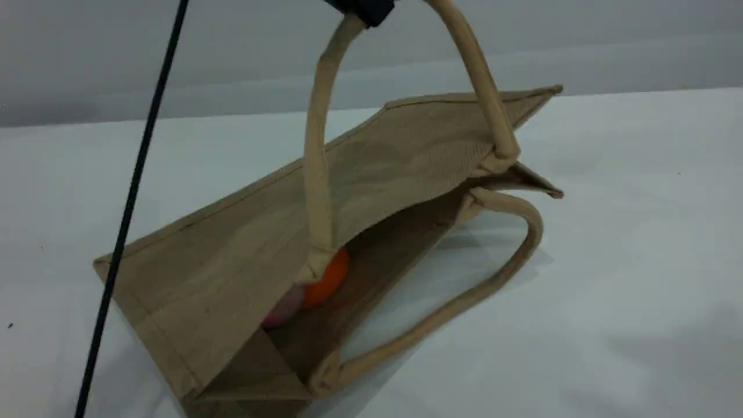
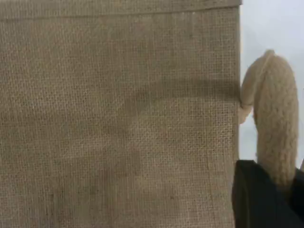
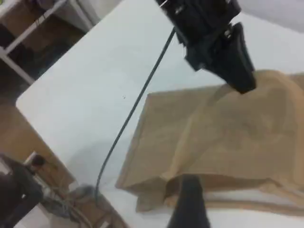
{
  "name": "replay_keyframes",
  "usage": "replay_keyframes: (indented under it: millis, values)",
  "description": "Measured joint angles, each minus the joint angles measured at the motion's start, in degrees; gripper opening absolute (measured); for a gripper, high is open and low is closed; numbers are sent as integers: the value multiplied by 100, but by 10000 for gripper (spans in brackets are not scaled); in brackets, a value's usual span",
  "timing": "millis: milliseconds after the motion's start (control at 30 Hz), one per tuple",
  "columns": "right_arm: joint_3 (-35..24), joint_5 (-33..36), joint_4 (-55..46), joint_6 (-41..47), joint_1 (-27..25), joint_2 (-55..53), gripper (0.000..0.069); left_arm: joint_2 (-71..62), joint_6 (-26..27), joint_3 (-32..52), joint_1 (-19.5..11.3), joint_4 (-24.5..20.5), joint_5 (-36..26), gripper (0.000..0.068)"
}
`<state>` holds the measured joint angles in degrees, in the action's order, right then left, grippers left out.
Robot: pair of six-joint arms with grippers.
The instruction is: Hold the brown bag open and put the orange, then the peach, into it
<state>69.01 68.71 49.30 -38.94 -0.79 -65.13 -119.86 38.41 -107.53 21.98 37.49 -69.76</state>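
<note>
The brown bag [image 1: 232, 261] lies tilted on the white table, its mouth facing the front right. My left gripper [image 1: 363, 8] at the top edge is shut on the upper handle [image 1: 316, 145] and holds it up, which keeps the mouth parted. Inside the mouth the orange [image 1: 331, 278] rests beside the peach [image 1: 284, 307], both partly hidden by the bag's wall. The lower handle [image 1: 511, 261] lies on the table. In the right wrist view my left gripper [image 3: 244, 83] pinches the handle above the bag [image 3: 228, 137]. One right fingertip [image 3: 190, 204] shows at the bottom, with nothing held.
A black cable [image 1: 130, 203] slants down across the left side of the table [image 1: 638, 232] and over the bag's back corner. The right wrist view shows the table's left edge [image 3: 47, 123], with shelving and floor beyond it.
</note>
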Motion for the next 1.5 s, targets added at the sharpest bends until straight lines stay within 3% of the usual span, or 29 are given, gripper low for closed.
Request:
replay_keyframes:
  millis: [333, 700, 933, 1200, 1500]
  values:
    - [0, 145, -68, 188, 0, 311, 480, -431, -11, 0, 0, -23, -5, 88]
    - [0, 140, -1087, 884, 0, 1025, 480, -1121, -11, 0, 0, 1, 130, 112]
    - [0, 140, -1113, 1048, 0, 1298, 480, -1400, -5, 0, 0, 55, 324, 179]
    - [0, 127, -1848, 1605, 0, 1403, 480, -1470, 22, -18, -13, 430, -29, 344]
    - [-14, 138, -3507, 2645, 0, 2201, 480, -493, -176, -18, -211, -117, -33, 367]
